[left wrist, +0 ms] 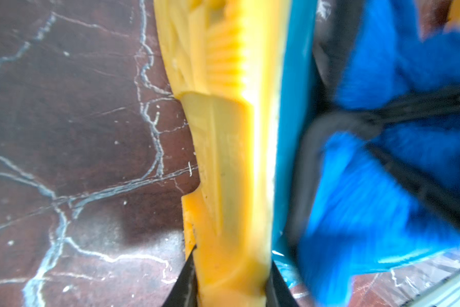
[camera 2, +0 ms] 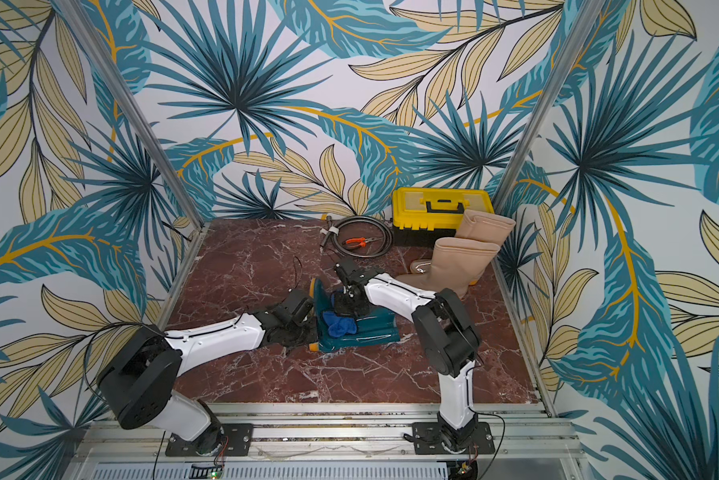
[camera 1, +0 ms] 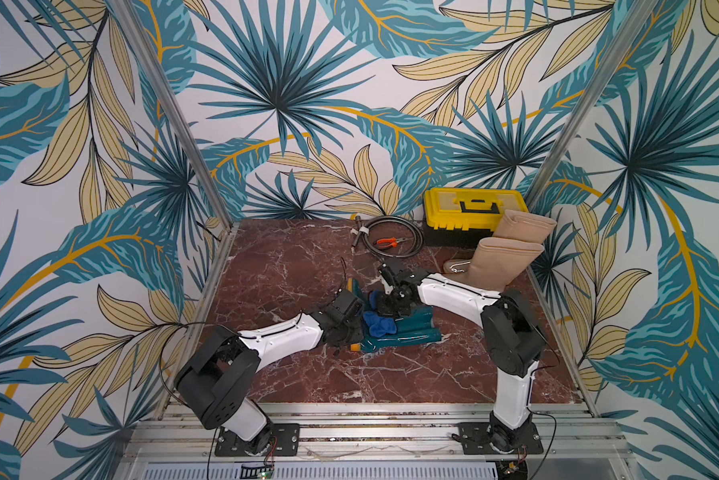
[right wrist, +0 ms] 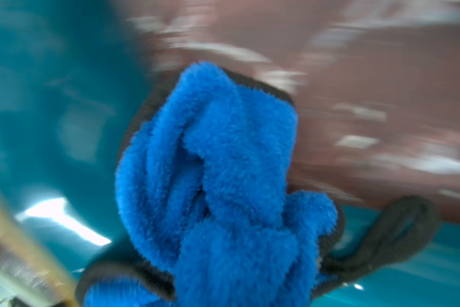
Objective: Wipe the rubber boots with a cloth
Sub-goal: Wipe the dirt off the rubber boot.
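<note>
The bright blue terry cloth (right wrist: 218,172) is fluffy and matt, with a dark stitched edge. The dark teal rubber boot (camera 1: 411,328) is smooth and glossy, catching bright highlights. Its orange-yellow rubber sole (left wrist: 228,159) is ribbed and duller. The red-brown marble-patterned worktop (camera 1: 287,270) looks polished.

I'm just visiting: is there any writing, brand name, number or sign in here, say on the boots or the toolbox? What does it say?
No text can be read in any view.
On the nearer beige boot: a small white mark on its foot, too small to read.
On the yellow toolbox: no label shows.
On the teal boot and the blue cloth: wrist views blurred, no writing shows.
</note>
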### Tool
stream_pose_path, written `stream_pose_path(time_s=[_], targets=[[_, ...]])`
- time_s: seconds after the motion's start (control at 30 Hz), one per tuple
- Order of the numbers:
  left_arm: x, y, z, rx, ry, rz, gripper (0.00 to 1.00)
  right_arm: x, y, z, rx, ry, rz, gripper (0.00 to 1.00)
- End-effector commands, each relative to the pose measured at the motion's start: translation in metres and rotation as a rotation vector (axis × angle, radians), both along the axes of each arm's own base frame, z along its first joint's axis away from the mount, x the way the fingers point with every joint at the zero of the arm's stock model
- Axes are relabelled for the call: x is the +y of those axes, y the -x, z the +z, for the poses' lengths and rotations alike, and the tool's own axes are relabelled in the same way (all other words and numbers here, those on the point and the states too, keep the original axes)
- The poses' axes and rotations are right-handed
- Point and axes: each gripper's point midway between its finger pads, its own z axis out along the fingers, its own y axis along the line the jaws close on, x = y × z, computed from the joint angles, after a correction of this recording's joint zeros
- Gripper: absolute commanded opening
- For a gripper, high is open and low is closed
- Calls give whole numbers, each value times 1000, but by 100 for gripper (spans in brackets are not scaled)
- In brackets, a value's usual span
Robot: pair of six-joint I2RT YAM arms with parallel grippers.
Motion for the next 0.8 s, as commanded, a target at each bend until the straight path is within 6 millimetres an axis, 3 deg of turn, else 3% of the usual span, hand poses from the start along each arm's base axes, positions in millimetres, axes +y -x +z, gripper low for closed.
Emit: stream_pose_path(time_s=[0.0, 0.07, 0.13, 0.27, 0.33, 0.4, 0.47, 0.53, 0.6, 0.77], targets=[[17, -14, 8, -45, 13, 90, 0, -85, 33, -20, 103, 186, -115, 0], [18, -14, 6, -41, 7, 89, 0, -91, 38, -12, 102, 202, -112, 0], [16, -14, 3, -30, 9, 91, 0, -73, 34, -1, 87, 131, -107, 0], [10, -17, 7, -31, 32, 90, 0, -6, 13, 33, -17, 47, -3, 0], [10, -16, 10, -38, 39, 88, 0, 40, 2, 47, -62, -11, 60, 0], [10, -15, 11, -39, 41, 88, 0, 76, -2, 51, -73, -68, 110, 0], [10, -14, 10, -31, 43, 90, 0, 94, -1, 45, -48, -79, 142, 0], [8, -12, 10, -26, 52, 91, 0, 90, 1, 29, -17, -43, 146, 0], [5, -13, 10, -28, 56, 84, 0, 69, 4, 13, 2, 32, 137, 0], [1, -14, 15, -27, 84, 90, 0, -29, 10, -9, 82, 122, -36, 0]])
